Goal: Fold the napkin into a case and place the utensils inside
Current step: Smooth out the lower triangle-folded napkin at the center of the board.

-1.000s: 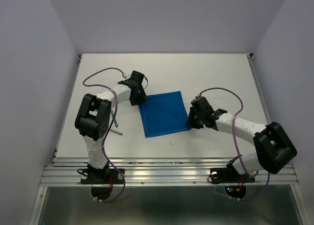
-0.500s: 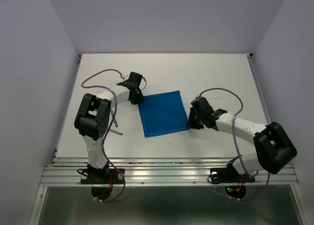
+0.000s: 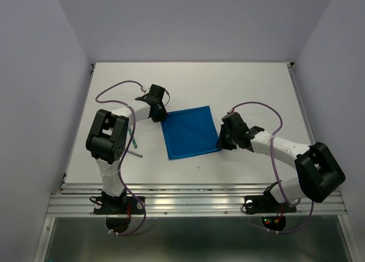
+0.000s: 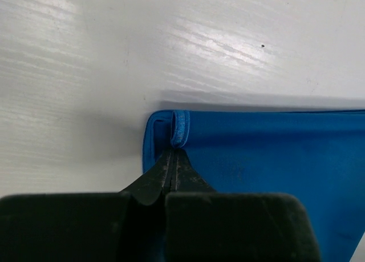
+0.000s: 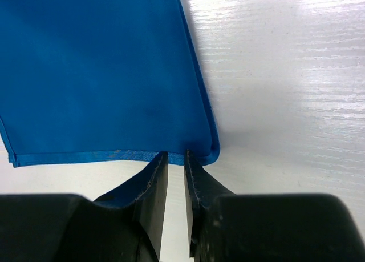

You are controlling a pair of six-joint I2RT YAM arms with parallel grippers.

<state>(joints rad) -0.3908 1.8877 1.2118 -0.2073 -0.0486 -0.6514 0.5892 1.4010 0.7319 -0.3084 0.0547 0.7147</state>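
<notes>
2 utensils (image 3: pixel 135 141) top cam only; L claw (image 4: pixel 174 158) pinches napkin (image 4: pixel 274 159).

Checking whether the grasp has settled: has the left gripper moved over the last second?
Yes, slightly. The left gripper has edged down, toward the table top, its tips staying at a corner of the napkin.

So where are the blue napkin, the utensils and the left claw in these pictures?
napkin (image 3: pixel 191 133): overhead view, on the middle of the blue cloth.
utensils (image 3: pixel 136 153): overhead view, on the grey metal one's shaft.
left gripper (image 4: pixel 174 154): left wrist view, on the closed fingertips pinching the napkin's corner.
</notes>
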